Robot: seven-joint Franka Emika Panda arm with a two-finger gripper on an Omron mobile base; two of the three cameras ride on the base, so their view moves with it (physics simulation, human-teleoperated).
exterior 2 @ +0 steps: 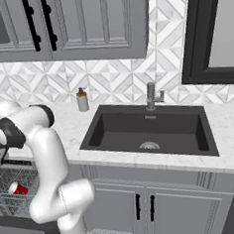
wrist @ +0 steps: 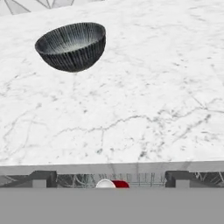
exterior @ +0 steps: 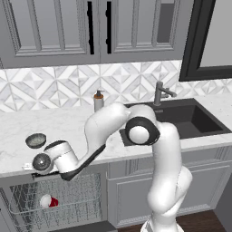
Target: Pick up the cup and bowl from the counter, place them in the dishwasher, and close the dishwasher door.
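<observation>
Nearest the base: dishwasher [exterior: 54, 199] stands open under the counter, grey wire rack pulled out; its lowered door shows below the rack in the right base view.
cup: red cup [exterior: 48, 201] lies on its side in the rack, white rim toward the left in the left base view; right base view shows it [exterior 2: 17, 188] low at the left; hand view catches just its top [wrist: 112, 184] at the bottom, mostly cut off.
gripper: gripper [wrist: 109, 178] sits at the counter front edge above the rack, with two dark fingertips [wrist: 41, 178] well apart in hand view; in left base view the wrist hides the fingers.
counter: white marble-look counter [exterior: 68, 124] with grey veins.
bowl: dark speckled bowl [exterior: 36, 140] upright on the counter, left of the arm, near the front edge; hand view shows it [wrist: 72, 46] ahead and left of the gripper, not touched.
sink: black inset sink [exterior 2: 147, 131] to the right, grey faucet [exterior 2: 152, 96] behind it.
far: soap dispenser [exterior: 98, 100] by the patterned backsplash [exterior: 68, 86]; grey upper cabinets [exterior: 68, 27]; dark window frame [exterior 2: 202, 32] at right, cut off.
</observation>
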